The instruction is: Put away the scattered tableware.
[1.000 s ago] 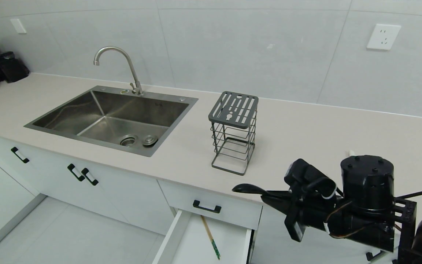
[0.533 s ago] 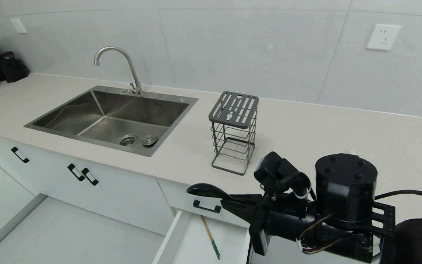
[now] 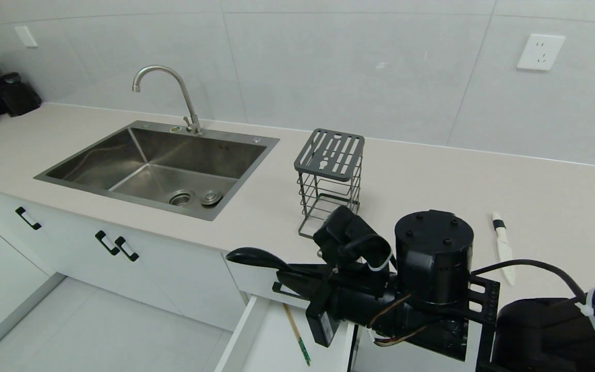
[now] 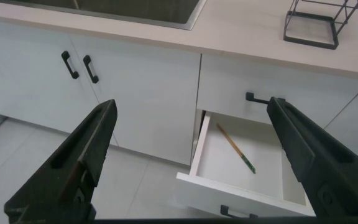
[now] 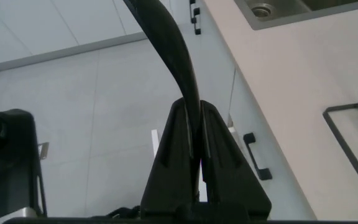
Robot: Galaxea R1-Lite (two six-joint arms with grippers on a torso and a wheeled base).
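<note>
Right gripper (image 3: pixel 300 276) pinches black spoon (image 3: pixel 259 257) by handle. Spoon level, long axis toward robot's left, bowl outward. Open drawer (image 3: pixel 239 330) with chopstick (image 3: pixel 296 336) seems just below: probably lower there, then release. Left gripper (image 4: pixel 190 106) spread wide, facing same drawer from a distance.

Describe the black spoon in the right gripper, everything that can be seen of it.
The black spoon is one dark, glossy piece, plastic or lacquer by its look: an oval bowl narrowing into a slim, curved handle. The right gripper is shut on the handle's end and is the only thing touching it. The spoon is held roughly level in the air, bowl towards the robot's left, in front of the counter edge and about over the open drawer.
</note>
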